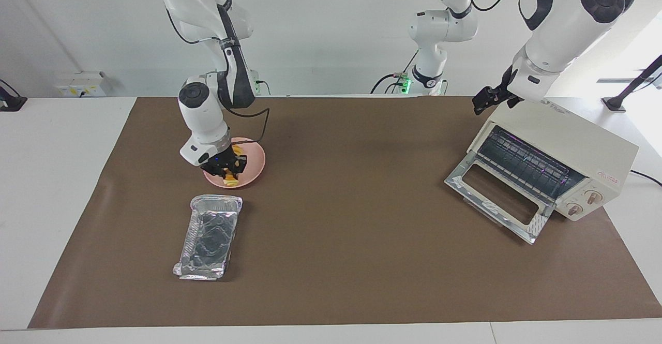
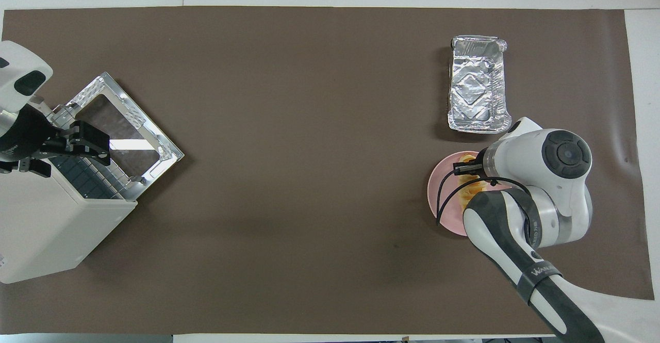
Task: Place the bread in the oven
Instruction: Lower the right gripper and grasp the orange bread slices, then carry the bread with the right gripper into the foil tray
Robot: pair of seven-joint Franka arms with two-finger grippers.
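the bread (image 1: 231,177) lies on a pink plate (image 1: 254,170) toward the right arm's end of the table, with the right gripper (image 1: 223,167) lowered onto it and its fingers drawn in around the loaf, so it looks pinched for a lift, though the loaf is not raised off the plate. in the overhead view the arm's wrist covers some of the loaf and a good part of it shows from the plate's top edge to its middle. a foil tray (image 1: 209,237) sits just beside the plate, farther from the robots, at roughly 6 o'clock of it in the facing view; it may be meant to carry the loaf. the oven (image 1: 584,152) stands well apart at the left arm's end, turned slantwise with its door (image 1: 496,200) dropped flat on the mat, the rack bare, ready to receive. the left gripper (image 1: 486,100) waits over the oven's top edge with its fingers spread, holding nothing. everything rests on a brown mat (image 1: 351,240) laid over a white table (image 1: 57,189), with a plain white wall at 12 o'clock.
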